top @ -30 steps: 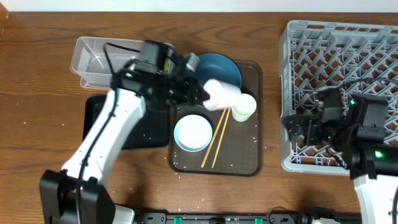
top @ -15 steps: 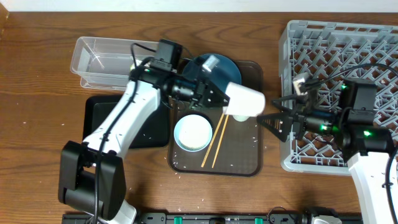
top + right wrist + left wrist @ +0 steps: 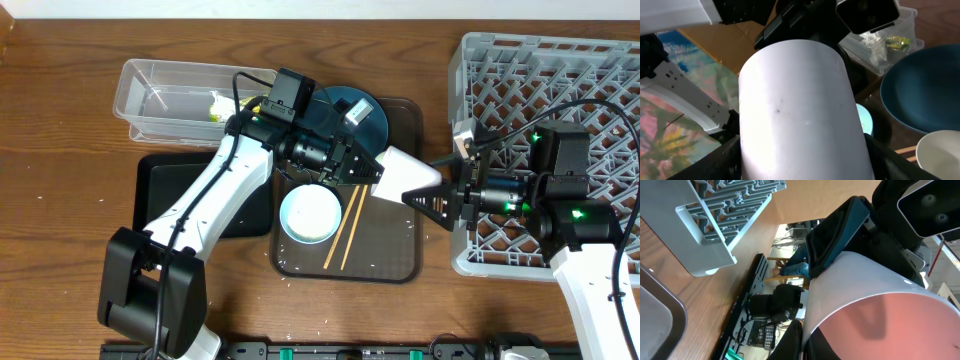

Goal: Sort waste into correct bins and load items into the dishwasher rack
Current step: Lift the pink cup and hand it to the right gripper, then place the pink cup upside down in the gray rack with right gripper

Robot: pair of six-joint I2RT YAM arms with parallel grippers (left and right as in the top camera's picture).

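Note:
The pink cup hangs on its side above the brown tray, pale outside and pink inside. My left gripper is shut on its rim. My right gripper has come from the right and its black fingers press both sides of the cup. Below lie the blue dish, the white bowl, the two chopsticks and the cream cup. The grey dishwasher rack stands at the right.
The clear tub at the back left holds the yellow-green wrapper and a white tissue. The black tray lies in front of it. Rice grains dot the brown serving tray.
My left arm carried the pink cup rightward over the tray. My right gripper reached left from the rack and narrowed its fingers onto the cup.

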